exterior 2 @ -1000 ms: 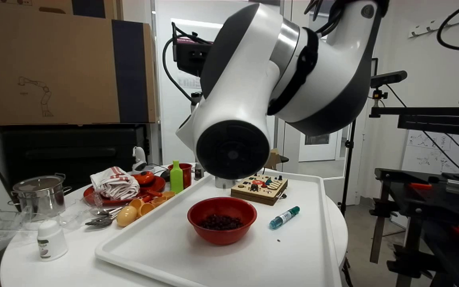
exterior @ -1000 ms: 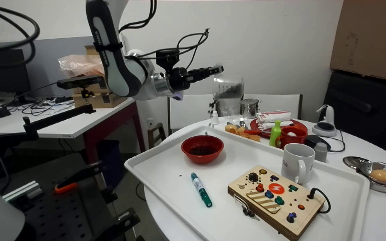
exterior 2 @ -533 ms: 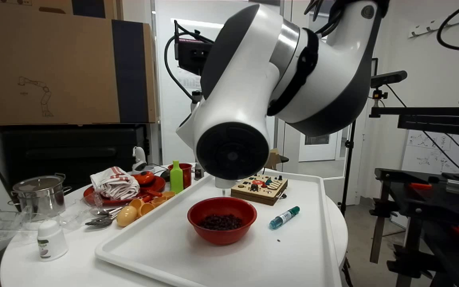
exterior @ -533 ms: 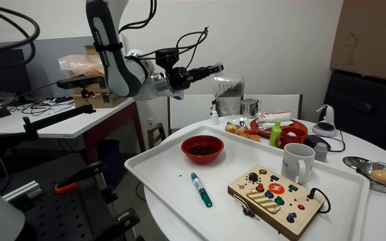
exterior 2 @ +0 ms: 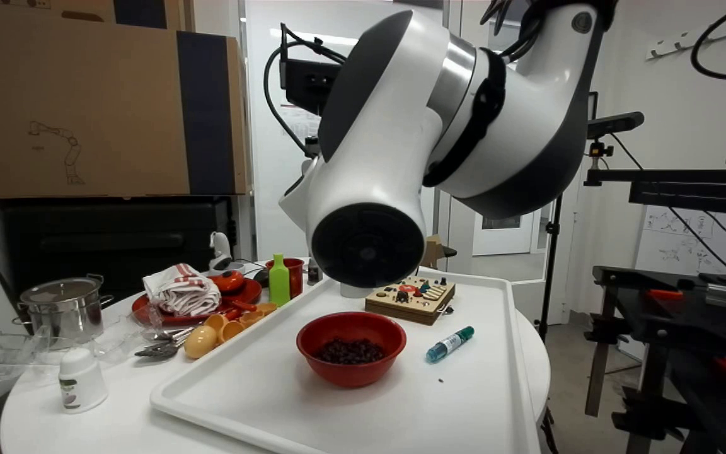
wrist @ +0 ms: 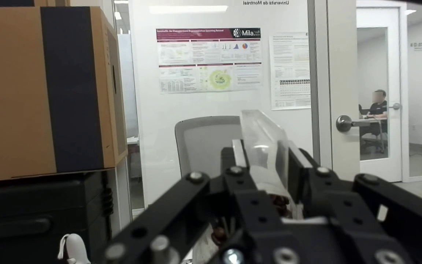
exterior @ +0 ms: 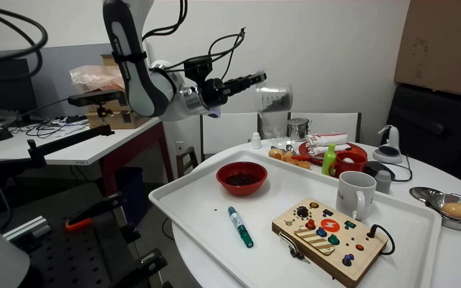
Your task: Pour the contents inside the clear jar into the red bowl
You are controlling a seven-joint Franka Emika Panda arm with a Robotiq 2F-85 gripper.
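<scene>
The clear jar (exterior: 270, 92): greyish, see-through cylinder, held aloft and tilted nearly onto its side (wall markings noted, too small to read); dark contents (exterior: 279, 104) lie banked along its lower wall. The red bowl (exterior: 242, 191): round, glossy, upright on the white tray (exterior: 192, 196), in an exterior view toward the tray's far left and lower than the jar; small dark reddish pieces (exterior: 240, 180) cover its bottom
</scene>
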